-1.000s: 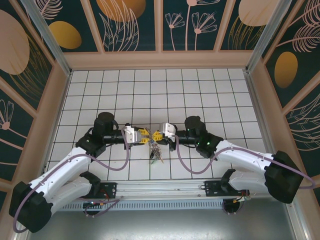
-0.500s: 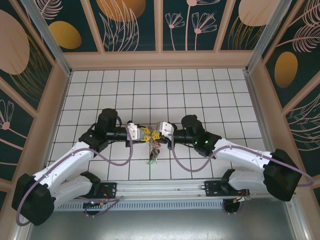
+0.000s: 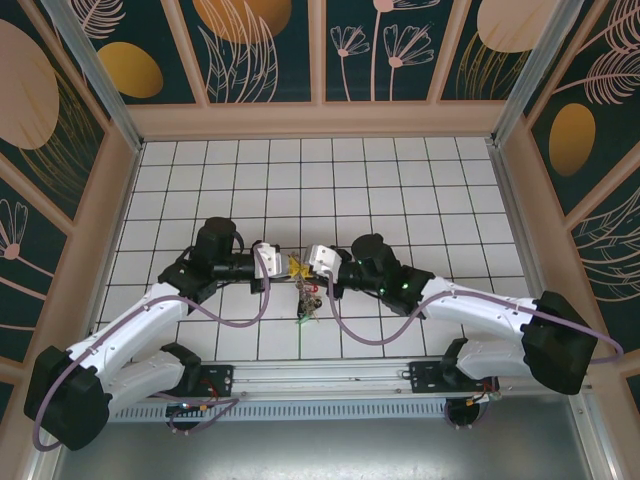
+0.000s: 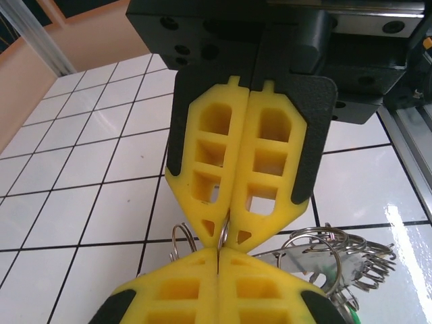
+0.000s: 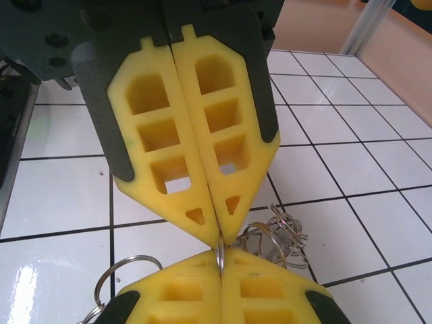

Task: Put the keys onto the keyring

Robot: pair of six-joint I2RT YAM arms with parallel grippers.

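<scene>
In the top view my left gripper (image 3: 290, 266) and right gripper (image 3: 304, 268) meet tip to tip above the tiles. Both are shut on the keyring (image 5: 219, 248), a thin silvery wire pinched edge-on in both seams. In the left wrist view my own yellow fingertips (image 4: 202, 266) close on the keyring (image 4: 225, 233) just below the right gripper (image 4: 227, 240). The keys (image 3: 307, 303) hang under the grippers in a bunch. A silvery key blade (image 4: 304, 260) and several small split rings (image 4: 331, 253) dangle to the right. The split rings (image 5: 277, 236) also show in the right wrist view.
White tiled floor (image 3: 400, 180) with dark grout, walled by patterned panels (image 3: 260, 50) at the back and sides. A metal rail (image 3: 330, 375) with the arm bases runs along the near edge. Purple cables (image 3: 235, 315) loop under both wrists.
The left gripper has shut on the keyring. Both grippers have drawn together until their tips touch, and the hanging keys have shifted slightly left.
</scene>
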